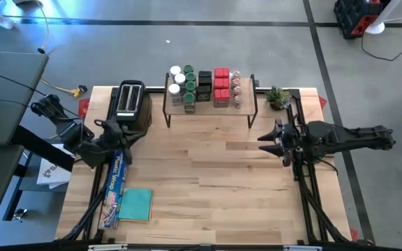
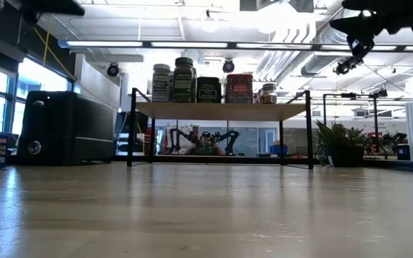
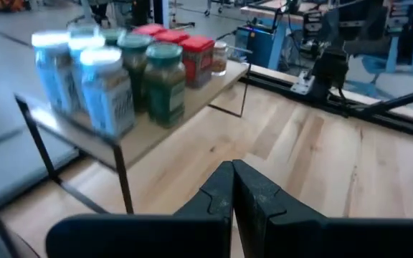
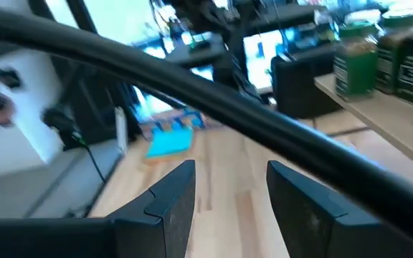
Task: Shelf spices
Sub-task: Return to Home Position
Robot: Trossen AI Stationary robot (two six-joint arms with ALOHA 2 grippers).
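Observation:
The spices (image 1: 204,87) stand in rows on the shelf's light wooden top (image 1: 211,117) at the table's far middle: white-lidded and green-lidded jars, black boxes, red tins and small clear jars. They also show in the left wrist view (image 3: 131,79) and the low view (image 2: 203,82). My left gripper (image 1: 131,132) hovers shut by the toaster, left of the shelf, touching nothing. My right gripper (image 1: 262,143) hovers open at the shelf's right, near its near right leg, with nothing between its fingers (image 4: 229,183).
A black toaster (image 1: 131,103) stands left of the shelf. A long blue plastic wrap box (image 1: 114,185) and a teal cloth (image 1: 135,204) lie near the left front. A small plant (image 1: 278,97) sits at the far right. Bare wood (image 1: 208,174) fills the table's middle.

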